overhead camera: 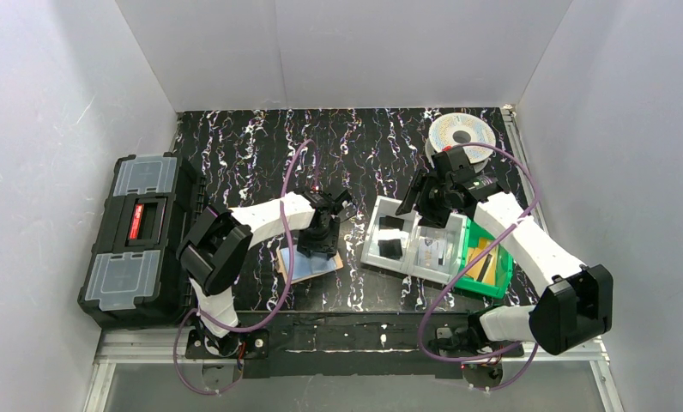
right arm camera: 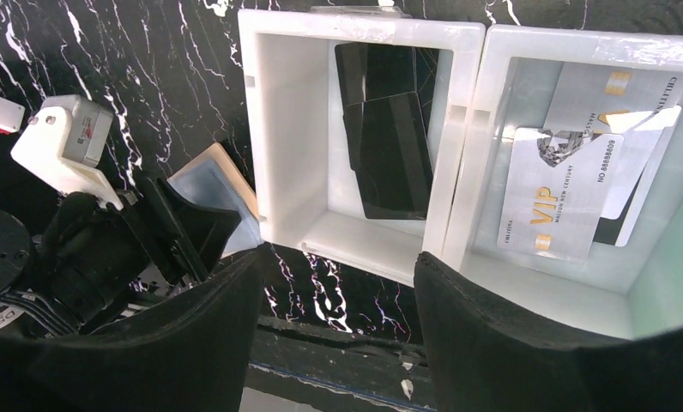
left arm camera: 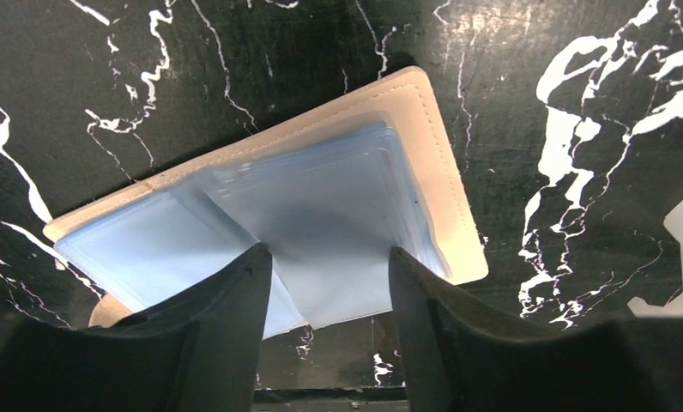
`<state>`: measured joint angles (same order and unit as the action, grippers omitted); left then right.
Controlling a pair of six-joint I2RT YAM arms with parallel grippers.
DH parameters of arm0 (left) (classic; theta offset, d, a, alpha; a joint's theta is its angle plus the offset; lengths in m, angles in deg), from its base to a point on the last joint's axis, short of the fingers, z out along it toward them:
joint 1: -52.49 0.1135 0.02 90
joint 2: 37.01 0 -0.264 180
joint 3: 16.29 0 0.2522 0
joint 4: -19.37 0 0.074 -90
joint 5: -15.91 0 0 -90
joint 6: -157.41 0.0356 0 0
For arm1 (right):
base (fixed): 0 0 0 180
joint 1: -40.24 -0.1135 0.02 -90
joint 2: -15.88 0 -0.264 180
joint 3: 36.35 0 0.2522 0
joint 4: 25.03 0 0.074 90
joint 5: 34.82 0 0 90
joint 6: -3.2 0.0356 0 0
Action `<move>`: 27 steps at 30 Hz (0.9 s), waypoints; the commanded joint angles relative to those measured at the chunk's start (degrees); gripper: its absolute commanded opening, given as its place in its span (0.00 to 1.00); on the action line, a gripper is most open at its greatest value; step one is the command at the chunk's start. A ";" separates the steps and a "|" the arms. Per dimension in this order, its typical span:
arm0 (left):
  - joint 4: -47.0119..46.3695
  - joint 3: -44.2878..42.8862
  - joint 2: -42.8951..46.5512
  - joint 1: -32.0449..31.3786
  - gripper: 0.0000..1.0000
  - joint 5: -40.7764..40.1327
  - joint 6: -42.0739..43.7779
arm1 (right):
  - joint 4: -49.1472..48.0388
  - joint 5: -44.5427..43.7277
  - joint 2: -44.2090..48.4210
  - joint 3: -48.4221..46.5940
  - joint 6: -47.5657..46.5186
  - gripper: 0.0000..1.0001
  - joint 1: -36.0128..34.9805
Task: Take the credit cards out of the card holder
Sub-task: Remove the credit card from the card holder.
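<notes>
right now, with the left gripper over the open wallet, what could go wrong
The plastic sleeves lie flat and overlapping on the card holder, so the left gripper, jaws open astride them, may slip off or lift several at once. Nothing pins the card holder: the right gripper hangs open over by the white tray, so a pull could drag the card holder along.

Your left arm [overhead camera: 265, 215] and right arm [overhead camera: 527, 240] have white shells, black joints, purple cables [overhead camera: 288, 176]; the left gripper [left arm camera: 328, 253] is matte black.
</notes>
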<state>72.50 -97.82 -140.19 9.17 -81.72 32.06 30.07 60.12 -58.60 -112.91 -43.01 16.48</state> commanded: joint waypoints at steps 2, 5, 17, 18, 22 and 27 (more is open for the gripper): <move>0.39 2.19 -5.11 0.12 0.39 -5.51 -0.01 | -1.72 0.76 -0.31 -1.90 -0.13 0.72 -0.54; -0.36 2.15 -4.91 0.11 0.28 -4.19 0.03 | -1.85 0.69 -0.19 -1.72 -0.12 0.72 -0.66; -1.24 2.11 1.18 1.15 0.00 2.21 -0.39 | -2.89 1.02 -1.92 -2.73 0.21 0.72 -4.27; -1.53 2.41 2.24 1.50 0.00 3.03 -0.45 | -3.08 1.00 -2.31 -2.97 0.33 0.72 -4.86; -3.17 4.16 6.01 3.22 0.00 6.26 -0.18 | -3.54 1.11 -4.33 -4.52 0.84 0.72 -7.34; -5.18 6.32 10.47 5.59 0.00 11.92 0.30 | -4.22 1.22 -7.47 -7.12 1.29 0.72 -10.63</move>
<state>69.18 -93.19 -135.29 13.22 -75.90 32.28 28.23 60.57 -64.31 -116.14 -42.15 8.08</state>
